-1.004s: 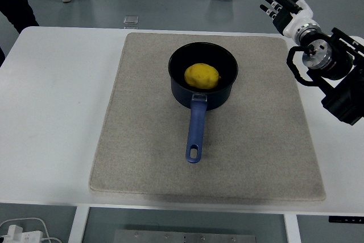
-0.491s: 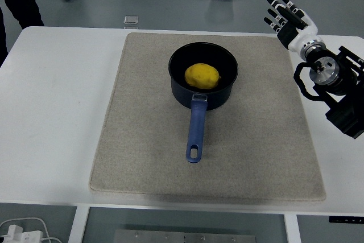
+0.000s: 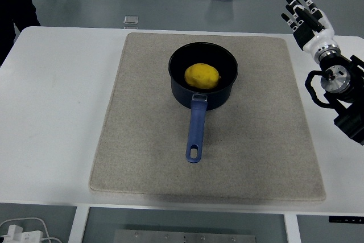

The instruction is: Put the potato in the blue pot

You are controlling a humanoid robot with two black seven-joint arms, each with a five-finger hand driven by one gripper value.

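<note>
The round yellow potato [image 3: 202, 75] lies inside the dark blue metal pot [image 3: 203, 76] at the centre of the frame, on a beige felt mat [image 3: 142, 140] covering the white counter [image 3: 51, 112]; the pot's long blue handle [image 3: 195, 131] points toward the bottom edge. The right hand [image 3: 307, 18] hovers at the upper right, its fingers [image 3: 296, 9] spread and empty. The task looks done. The potato seems firm, smooth and fairly light, though its skin texture is hard to judge; a hold around its widest middle would suit.
</note>
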